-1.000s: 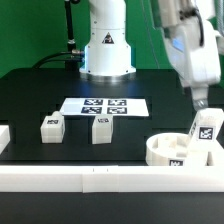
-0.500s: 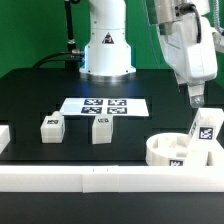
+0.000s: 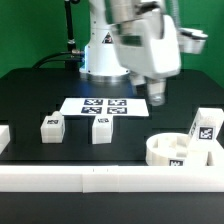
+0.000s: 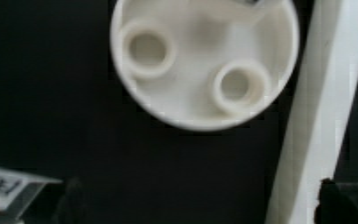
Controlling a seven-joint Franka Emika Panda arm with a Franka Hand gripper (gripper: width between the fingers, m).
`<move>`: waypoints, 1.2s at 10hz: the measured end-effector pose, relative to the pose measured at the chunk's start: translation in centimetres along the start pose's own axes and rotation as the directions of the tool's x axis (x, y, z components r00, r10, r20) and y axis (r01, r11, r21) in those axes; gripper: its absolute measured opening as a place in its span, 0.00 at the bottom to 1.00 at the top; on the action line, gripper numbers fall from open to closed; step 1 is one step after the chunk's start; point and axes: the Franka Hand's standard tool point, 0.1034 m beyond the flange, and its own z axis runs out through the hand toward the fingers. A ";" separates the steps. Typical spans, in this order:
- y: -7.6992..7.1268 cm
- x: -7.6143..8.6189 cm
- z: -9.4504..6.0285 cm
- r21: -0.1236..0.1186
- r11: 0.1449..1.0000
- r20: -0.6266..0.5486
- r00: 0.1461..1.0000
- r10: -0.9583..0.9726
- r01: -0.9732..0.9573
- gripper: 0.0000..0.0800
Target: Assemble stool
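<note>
The white round seat disc [image 3: 172, 150] lies at the exterior view's right, against the front rail. One tagged leg [image 3: 204, 128] stands tilted on its right side. Two more tagged legs [image 3: 51, 128] [image 3: 101, 130] lie on the black table at the left and middle. My gripper [image 3: 158, 97] hangs above the table behind and left of the seat, touching nothing. In the wrist view the seat [image 4: 194, 60] shows two holes, and my gripper [image 4: 202, 205] is open and empty, with dark fingertips [image 4: 60, 202] at the frame's edge.
The marker board [image 3: 105, 105] lies flat at the middle back, just left of my gripper. A long white border rail [image 3: 90, 178] runs along the table's front and also shows in the wrist view [image 4: 318, 120]. A tagged white piece [image 4: 7, 185] shows at the wrist view's edge.
The arm has swung from above the seat and standing leg toward the exterior view's left and back. The gripper now hangs near the marker board's right end. The parts have not moved.
</note>
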 end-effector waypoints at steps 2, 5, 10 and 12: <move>-0.3 0.6 -0.4 0.005 0.999 -0.004 0.999 -0.040 0.040 0.81; -0.1 0.5 -0.2 0.001 0.997 -0.004 0.997 -0.083 0.083 0.81; -0.2 1.4 0.7 -0.061 0.767 0.033 0.769 -0.639 0.639 0.81; -0.2 1.4 0.7 -0.057 0.610 0.045 0.613 -0.789 0.790 0.81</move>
